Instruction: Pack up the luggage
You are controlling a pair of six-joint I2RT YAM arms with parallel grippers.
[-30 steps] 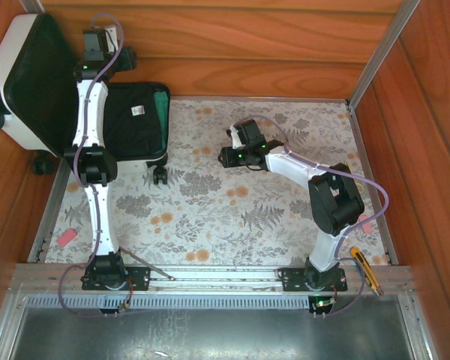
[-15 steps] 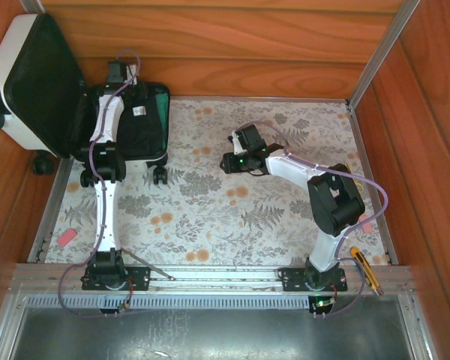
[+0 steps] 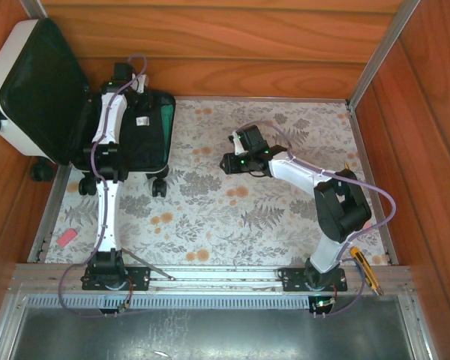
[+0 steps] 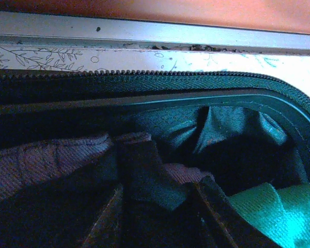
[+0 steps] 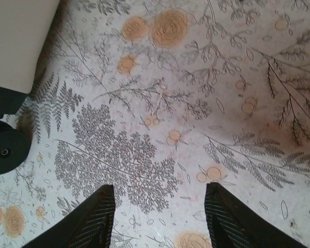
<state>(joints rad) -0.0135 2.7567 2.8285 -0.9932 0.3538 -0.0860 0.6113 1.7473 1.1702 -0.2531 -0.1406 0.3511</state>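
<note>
The left end effector point(image 4: 157, 212) has swung right, down into the luggage point(image 3: 146, 139).

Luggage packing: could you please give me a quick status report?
Left gripper down in the luggage among clothes, grip unclear. Right gripper open above the mat. Lid stands open.

My left hand point(image 4: 159, 192) sits dark against the luggage point(image 4: 196, 82) lining, cut off by the bottom edge; I cannot tell whether it grips anything. From above, the luggage runs off the left edge.
</note>
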